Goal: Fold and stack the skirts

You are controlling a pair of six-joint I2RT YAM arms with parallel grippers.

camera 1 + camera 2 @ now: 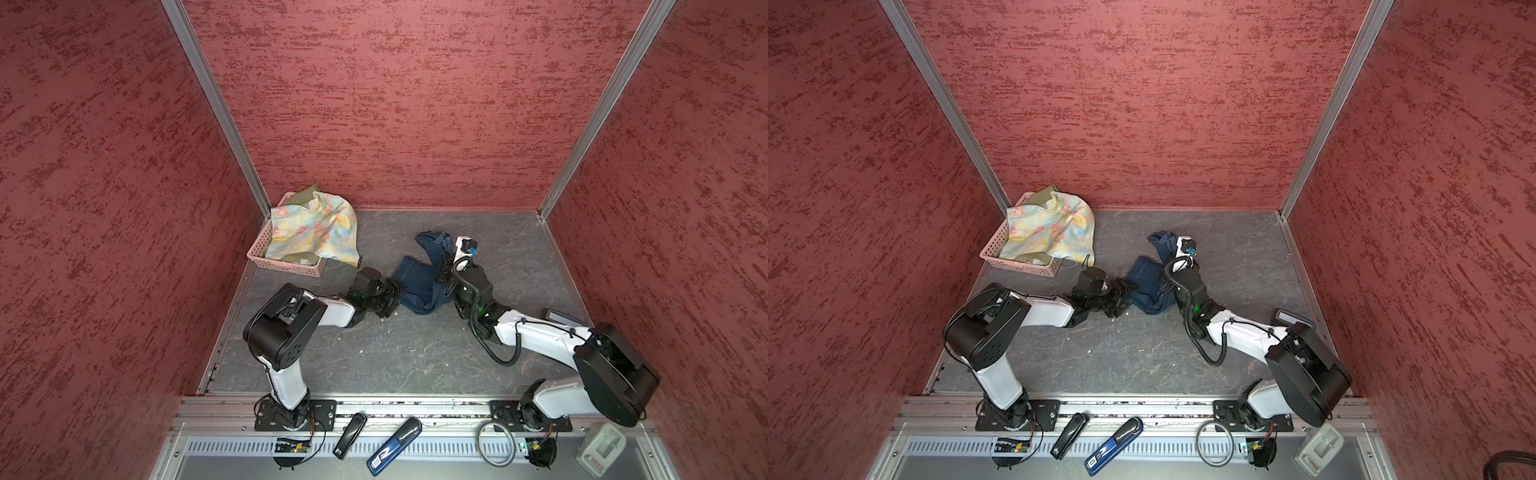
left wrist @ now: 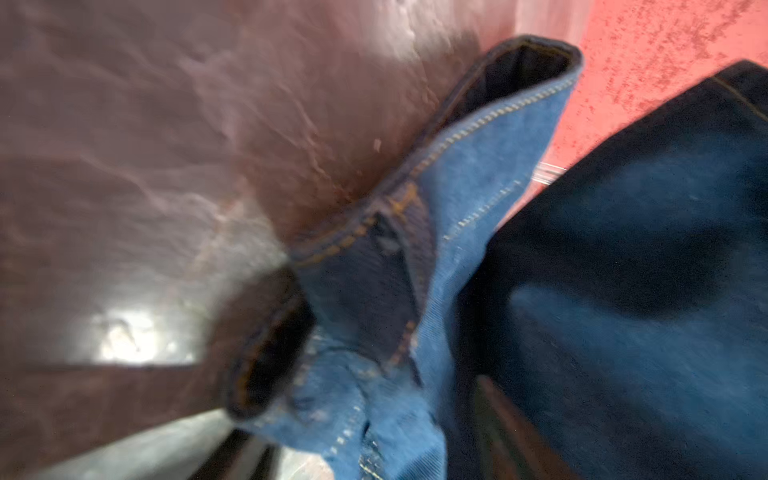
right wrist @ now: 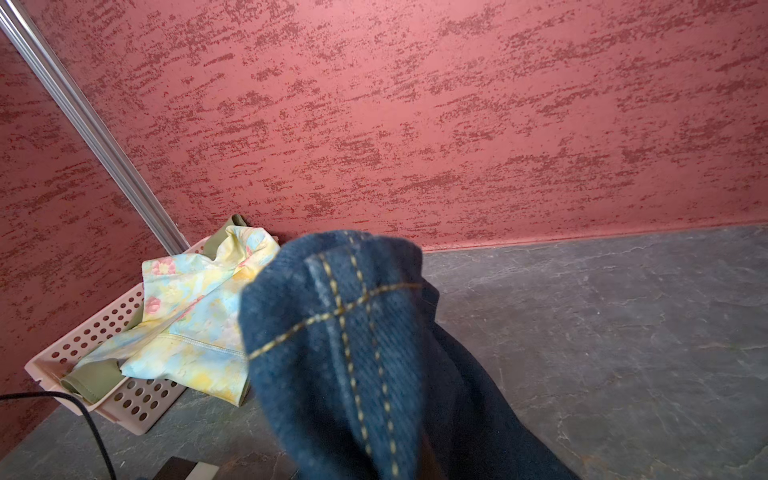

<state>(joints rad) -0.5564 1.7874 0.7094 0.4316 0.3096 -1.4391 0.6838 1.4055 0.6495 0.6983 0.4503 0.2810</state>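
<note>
The denim skirt (image 1: 417, 286) lies crumpled near the middle of the table (image 1: 395, 357). One part is lifted clear by the right gripper (image 1: 445, 257), whose jaws are pressed together on a stitched seam of the cloth. The left gripper (image 1: 388, 297) sits at the skirt's left edge, right up against the waistband (image 2: 478, 158). The blur there softens its jaws, but they are still spread, not yet pinching. Denim like this looks heavy and stiffish for cloth. I'd expect it to hold a crease and slide little, though the thick seams will bunch, so the waistband corners or the hem seem the places to take it, not the middle. The floral skirt (image 1: 311, 232) is draped over the basket (image 1: 286, 266) in the far left corner and spills past its rim onto the table, with the olive skirt (image 1: 305, 194) peeking out beneath. Both look thin, soft and limp, likely to slip and wrinkle. Open table lies in front of the denim and to its right for spreading it flat; the back wall (image 1: 415, 124) stands near behind, and the basket is close to the left gripper.
</note>
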